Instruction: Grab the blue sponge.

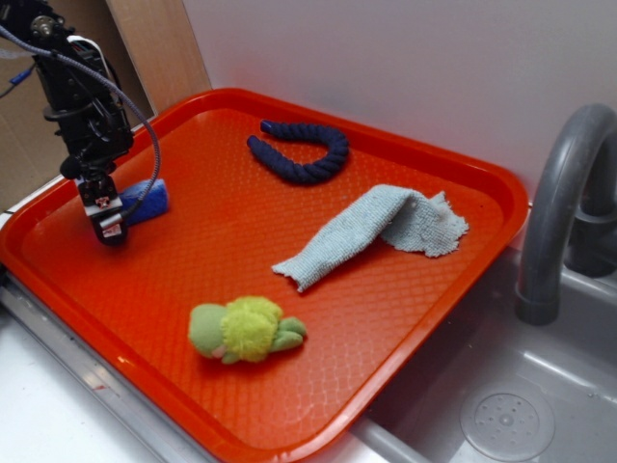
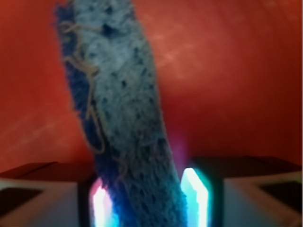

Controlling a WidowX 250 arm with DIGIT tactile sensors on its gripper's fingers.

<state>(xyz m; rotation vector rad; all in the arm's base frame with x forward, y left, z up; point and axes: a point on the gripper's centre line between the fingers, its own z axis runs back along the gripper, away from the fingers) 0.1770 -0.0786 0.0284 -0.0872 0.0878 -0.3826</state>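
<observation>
Resting on red tray (image 1: pixel 405 289), left side | blue sponge (image 2: pixel 123 118) lodged between jaws of gripper (image 1: pixel 108 218), end only, pinch looked closed on it | risk: shallow end-grip, soft foam could pivot or slip out on lift

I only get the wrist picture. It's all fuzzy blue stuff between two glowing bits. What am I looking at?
Observer: That is the blue sponge. In the exterior view it lies near the back left corner of a red tray.
Operator: Is anything else on the tray?
Observer: Yes. A navy rope curls near the far edge, and a grey cloth lies right of the middle.
Operator: Any toys?
Observer: A green and yellow plush toy lies near the front edge, apart from the gripper.
Operator: What's past the tray?
Observer: A grey faucet stands over a sink on the right.
</observation>
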